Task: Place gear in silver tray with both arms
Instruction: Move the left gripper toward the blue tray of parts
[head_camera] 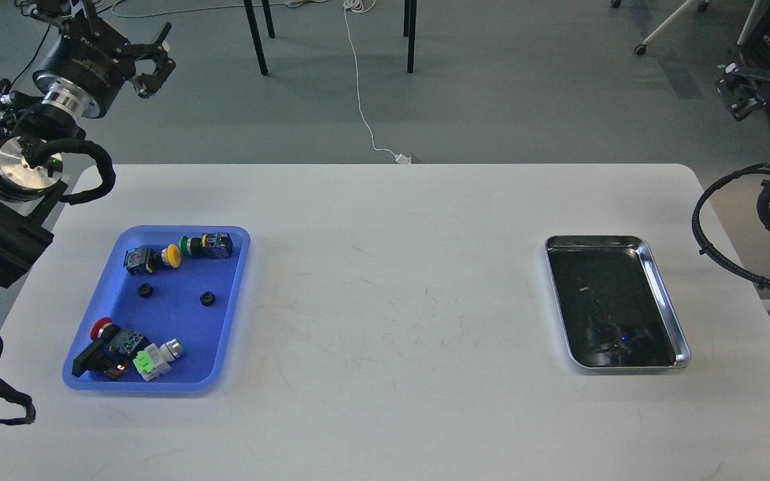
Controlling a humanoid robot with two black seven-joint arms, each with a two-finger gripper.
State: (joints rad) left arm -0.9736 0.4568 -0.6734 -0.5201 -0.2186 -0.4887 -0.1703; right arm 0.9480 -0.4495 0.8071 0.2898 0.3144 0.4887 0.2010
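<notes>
Two small black gears lie on the floor of a blue plastic tray at the table's left. The silver tray sits at the right, its dark reflective bottom bare. My left gripper hangs high beyond the table's far left corner, well above and behind the blue tray, its claw fingers spread with nothing between them. My right gripper is at the upper right edge, off the table and behind the silver tray; it is dark and partly cut off.
The blue tray also holds several push-button switches with yellow, green and red caps. The white table lies wide between the two trays. Chair legs and a white cable are on the floor behind.
</notes>
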